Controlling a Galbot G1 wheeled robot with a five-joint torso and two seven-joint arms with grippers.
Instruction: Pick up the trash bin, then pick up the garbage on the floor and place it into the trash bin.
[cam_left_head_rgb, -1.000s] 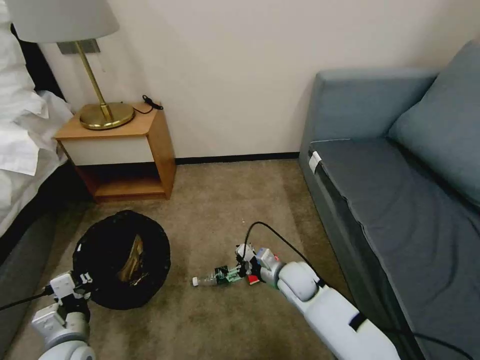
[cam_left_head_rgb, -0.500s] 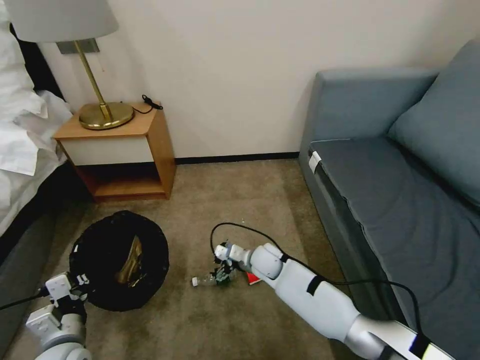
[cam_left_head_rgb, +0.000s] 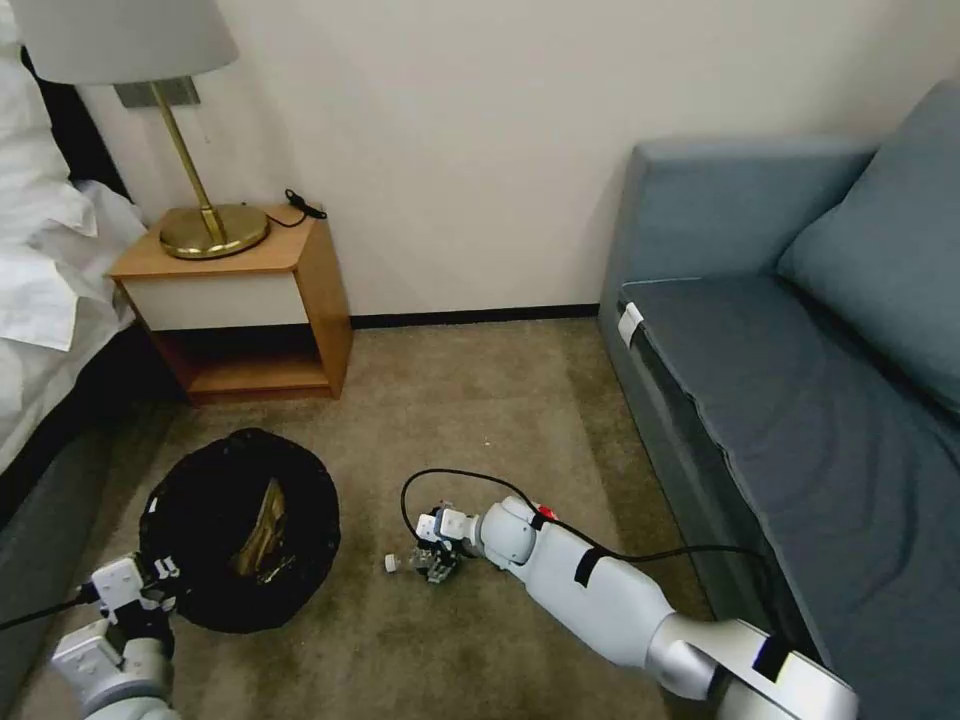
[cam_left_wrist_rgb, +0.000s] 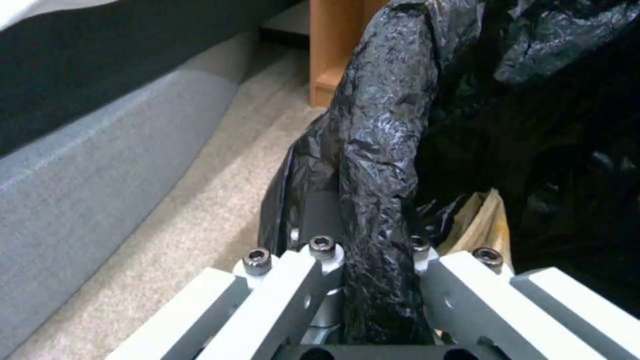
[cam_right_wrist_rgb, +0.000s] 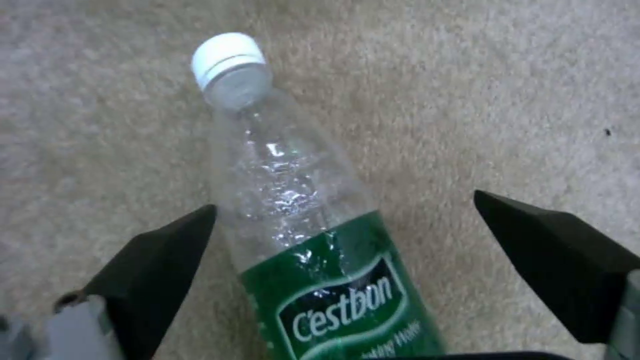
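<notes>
The right gripper is down at the carpet with its jaws spread wide, one black finger on each side of the bottle, which lies between them on its side. Neither pad seems to touch the plastic, though the far edge of the bottle is partly hidden near the wrist, so contact there is hard to rule out. The bottle's white cap points away from the gripper, out past the fingertips, and its green label sits nearest the palm. Off to the side of this gripper, across a stretch of bare carpet, stands the trash bin, lined with a crinkly black bag. The left gripper is closed on the bin's rim, its fingers pinching a fold of the bag between them. Just beyond its fingertips, inside the bin, a tan paper bag shows.
</notes>
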